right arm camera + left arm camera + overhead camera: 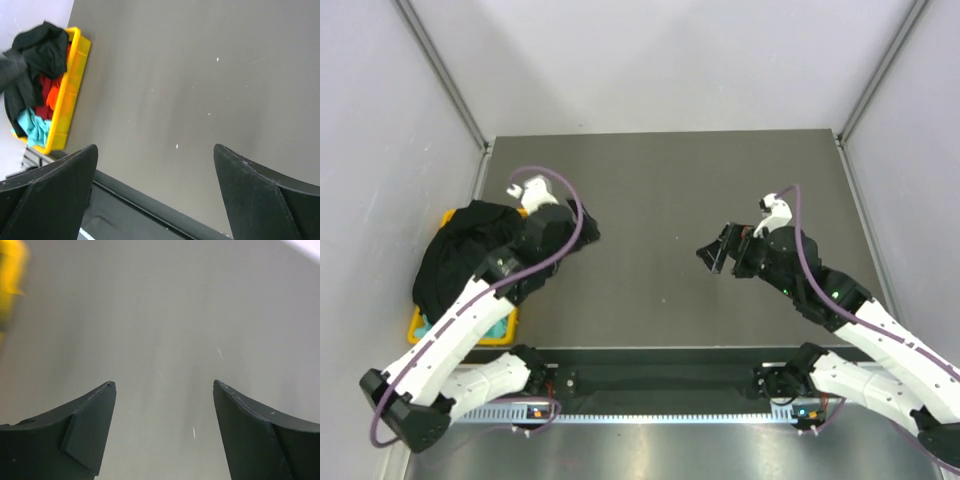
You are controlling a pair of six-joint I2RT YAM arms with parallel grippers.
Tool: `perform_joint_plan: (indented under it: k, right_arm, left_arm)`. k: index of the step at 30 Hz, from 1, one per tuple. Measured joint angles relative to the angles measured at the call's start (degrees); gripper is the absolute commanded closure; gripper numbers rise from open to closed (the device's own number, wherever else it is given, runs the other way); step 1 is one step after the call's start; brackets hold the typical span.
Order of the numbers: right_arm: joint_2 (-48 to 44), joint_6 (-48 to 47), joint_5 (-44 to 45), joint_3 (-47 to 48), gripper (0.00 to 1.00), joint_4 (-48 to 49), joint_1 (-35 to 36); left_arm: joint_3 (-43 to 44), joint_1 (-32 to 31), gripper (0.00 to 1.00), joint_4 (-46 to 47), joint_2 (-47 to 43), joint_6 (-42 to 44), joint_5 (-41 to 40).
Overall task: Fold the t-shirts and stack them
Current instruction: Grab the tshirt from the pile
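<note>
Basket [75, 65], yellow plastic; near the left claw, on its left, and well apart from the right claw, far off on that claw's left; serves as the holding bin, so no shirt is folded or stacked yet.

Black shirt [460, 255]; heaped on top and spilling over the rim, hence likely the first to be drawn out.

Red shirt [50, 87], orange shirt [54, 102], teal shirt [31, 127]; bunched beneath the black one inside the basket, seen only in part.

Left claw [164, 385]; fingers spread wide, nothing between them, bare tabletop [660, 180] below; probably poised to reach left for the black shirt; from above its tips show against bare tabletop, clear of the dark cloth.

Right claw [155, 146]; likewise wide apart and empty, held over the open middle of the tabletop, pointing toward the left claw; judged to be waiting to take a second corner once a shirt is spread.

Markings: no brand, label or legible writing shows on shirts or basket; no neck label in sight.
</note>
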Motion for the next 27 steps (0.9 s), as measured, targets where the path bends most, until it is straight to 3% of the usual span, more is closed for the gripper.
perform_joint_plan:
  k: [7,14,21,27]
  right_arm:
    - [-7.0,-6.2,-6.2,-11.3,0.00,12.2,0.0]
    - [-9.6,-9.6,-9.6,-14.7,0.00,18.4,0.0]
    - [-7.9,-13.9,-12.3,-14.1,0.00,18.7,0.0]
    - [-9.0,-15.8,-12.8,-14.0,0.00,18.1,0.0]
  left_arm:
    - [8.2,26.8,0.21,-2.1,10.6,-4.4,-3.3]
    - [8.3,42.8,0.25,-3.9,14.7,-7.3,-9.0]
    - [5.1,48.3,0.27,-1.1,16.4,-7.1,-9.6]
    - [4.8,48.3,0.46,1.2,22.8,-6.5,-8.5]
